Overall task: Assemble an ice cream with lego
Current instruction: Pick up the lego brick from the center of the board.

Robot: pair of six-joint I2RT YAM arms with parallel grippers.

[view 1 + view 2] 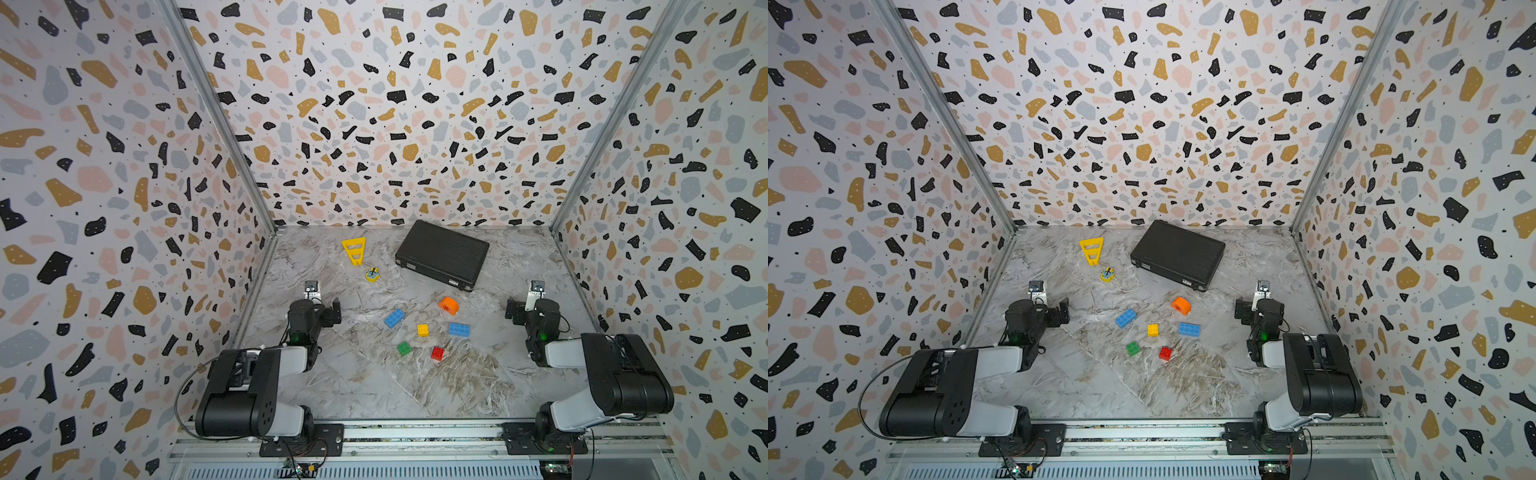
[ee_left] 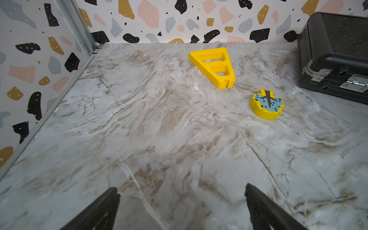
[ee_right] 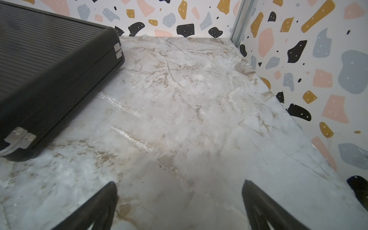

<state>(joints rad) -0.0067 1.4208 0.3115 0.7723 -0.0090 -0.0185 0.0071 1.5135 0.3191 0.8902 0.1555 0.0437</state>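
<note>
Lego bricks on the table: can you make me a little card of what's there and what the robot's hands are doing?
Loose bricks: blue brick nearer the left arm, blue brick nearer the right arm, yellow brick, green brick, red brick, orange half-round
Stacked: none yet, all lie apart
Left gripper: open, empty
Right gripper: open, empty
Also there: yellow slotted triangle, small yellow round piece, black case

The black ribbed hard case (image 2: 336, 51) runs off the edge in both wrist views. The left hand (image 2: 181, 190) and right hand (image 3: 179, 185) show only blurred, cropped finger ends. In both top views the small yellow round block (image 1: 372, 274) has a print too small to read.
</note>
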